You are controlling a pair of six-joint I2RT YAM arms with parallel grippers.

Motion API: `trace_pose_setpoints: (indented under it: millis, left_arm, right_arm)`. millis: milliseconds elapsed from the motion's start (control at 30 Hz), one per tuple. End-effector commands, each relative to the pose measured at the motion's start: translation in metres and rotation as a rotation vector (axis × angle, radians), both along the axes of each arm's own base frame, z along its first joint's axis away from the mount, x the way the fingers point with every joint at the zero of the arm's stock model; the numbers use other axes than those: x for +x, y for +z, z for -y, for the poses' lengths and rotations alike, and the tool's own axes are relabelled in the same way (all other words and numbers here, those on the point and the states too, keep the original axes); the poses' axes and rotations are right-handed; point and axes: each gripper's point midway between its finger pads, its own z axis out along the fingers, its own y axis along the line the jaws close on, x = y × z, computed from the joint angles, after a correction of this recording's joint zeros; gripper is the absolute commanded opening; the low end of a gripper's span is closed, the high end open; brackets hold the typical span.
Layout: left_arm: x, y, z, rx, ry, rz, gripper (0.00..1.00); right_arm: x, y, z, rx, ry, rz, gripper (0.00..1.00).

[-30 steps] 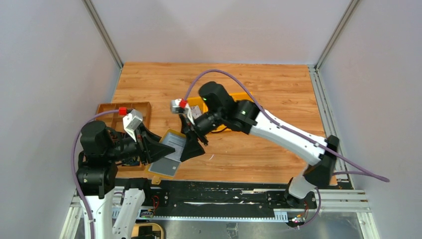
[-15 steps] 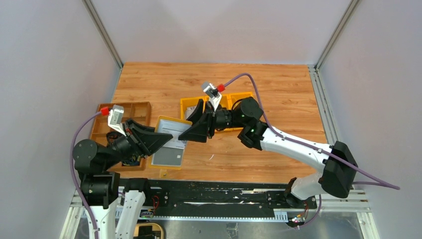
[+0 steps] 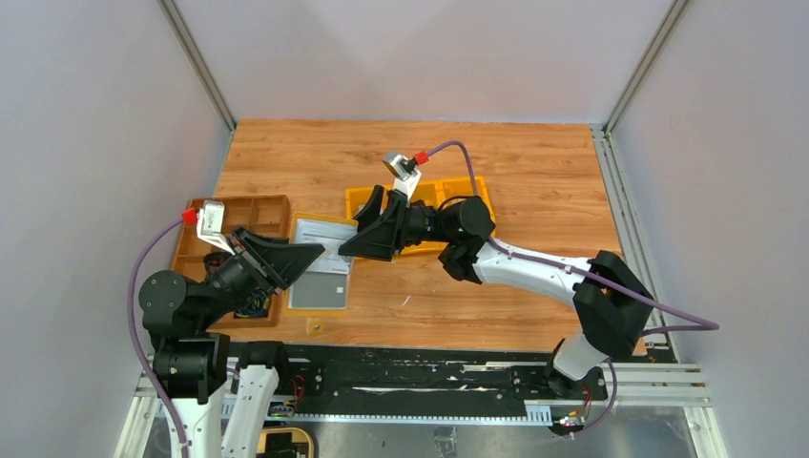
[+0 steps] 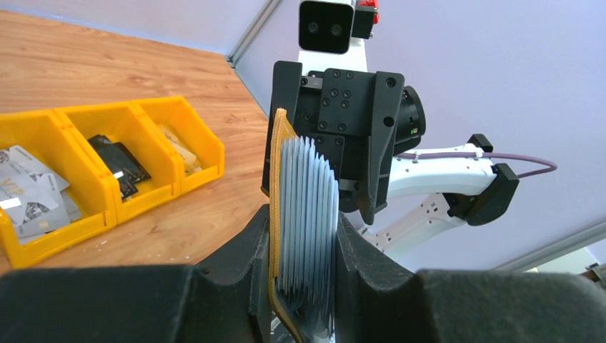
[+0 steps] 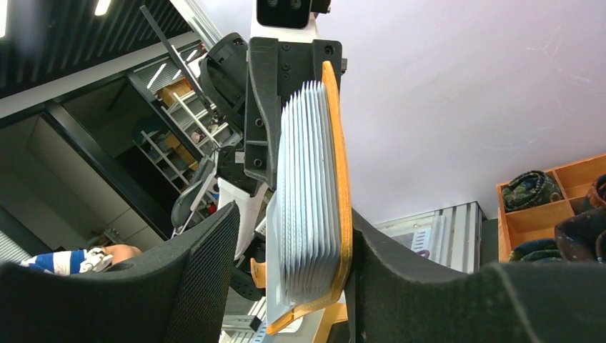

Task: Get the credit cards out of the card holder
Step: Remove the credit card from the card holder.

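The card holder [image 3: 320, 275] hangs open above the table, mustard cover outside and grey pocket leaves fanned inside. My left gripper [image 3: 303, 267] is shut on its near end. In the left wrist view the card holder [image 4: 307, 214] stands edge-on, squeezed between both black fingers. My right gripper [image 3: 351, 237] comes in from the right, open around the far end. In the right wrist view the mustard cover of the card holder [image 5: 311, 193] rests against the right finger [image 5: 400, 286], and a gap separates the leaves from the left finger [image 5: 193, 279]. I cannot tell credit cards from the leaves.
A row of yellow bins [image 3: 456, 189] stands behind the right gripper; in the left wrist view the bins [image 4: 96, 182] hold grey and black cards. A brown compartment tray [image 3: 250, 204] sits at the left. A small yellow tab sticks out from the card holder toward the front edge.
The left gripper has carried the card holder left and away from the front edge. The right gripper has swung from pointing front-left to pointing left and now faces it, jaws around its far end.
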Motion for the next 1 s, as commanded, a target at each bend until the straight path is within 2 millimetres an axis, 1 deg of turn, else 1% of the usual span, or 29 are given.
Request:
trace_pose_setpoints:
  millis: [0,133,233,333,400,533,567,600,633,667,700,733,767,800,833,900,967]
  left_arm:
    - [0.032,0.014,-0.025,-0.040,0.200,0.047,0.00]
    - [0.036,0.015,-0.025,-0.066,0.199,0.035,0.00]
    - [0.037,0.018,-0.027,-0.075,0.212,0.043,0.00]
    - [0.037,0.021,-0.028,-0.090,0.217,0.046,0.00]
    - [0.037,0.020,-0.027,-0.096,0.216,0.044,0.00]
    - [0.035,0.017,-0.025,-0.066,0.202,0.062,0.01]
    - [0.034,0.015,-0.024,-0.039,0.194,0.071,0.05]
    - [0.034,0.012,-0.024,0.003,0.188,0.082,0.15]
    - [0.032,0.010,-0.022,0.050,0.170,0.094,0.42]
    - [0.030,0.002,-0.018,0.111,0.131,0.097,0.64]
    - [0.027,-0.003,-0.013,0.177,0.084,0.117,0.74]
    - [0.024,-0.011,-0.010,0.256,0.033,0.140,0.87]
    - [0.019,-0.016,-0.006,0.290,-0.017,0.129,0.96]
    - [0.015,-0.020,-0.004,0.341,-0.064,0.141,0.99]
    - [0.011,-0.027,-0.002,0.406,-0.119,0.165,1.00]
    - [0.002,-0.034,0.000,0.482,-0.196,0.191,1.00]
    - [-0.008,-0.043,0.005,0.502,-0.286,0.192,0.99]
  right_arm:
    - [-0.024,0.012,0.018,0.066,0.091,0.064,0.56]
    - [-0.022,0.007,0.014,0.030,0.080,0.075,0.53]
    - [-0.021,0.003,0.012,0.008,0.076,0.077,0.47]
    - [-0.019,-0.003,0.009,-0.011,0.080,0.070,0.44]
    - [-0.019,-0.003,0.007,-0.015,0.086,0.070,0.39]
    - [-0.017,-0.008,0.005,-0.073,0.107,0.079,0.22]
    - [-0.017,-0.009,0.007,-0.095,0.121,0.083,0.18]
    - [-0.015,-0.010,0.009,-0.124,0.131,0.082,0.14]
    - [-0.014,-0.010,0.011,-0.152,0.143,0.091,0.11]
    - [-0.015,-0.012,0.014,-0.186,0.158,0.109,0.08]
    - [-0.017,-0.016,0.016,-0.230,0.181,0.131,0.07]
    - [-0.018,-0.017,0.017,-0.251,0.183,0.209,0.06]
    - [-0.021,-0.031,0.019,-0.343,0.206,0.180,0.06]
    - [-0.019,-0.035,0.019,-0.374,0.186,0.279,0.05]
    - [-0.020,-0.054,0.024,-0.490,0.193,0.271,0.06]
    - [-0.022,-0.066,0.031,-0.585,0.200,0.324,0.07]
    - [-0.020,-0.075,0.032,-0.648,0.196,0.348,0.08]
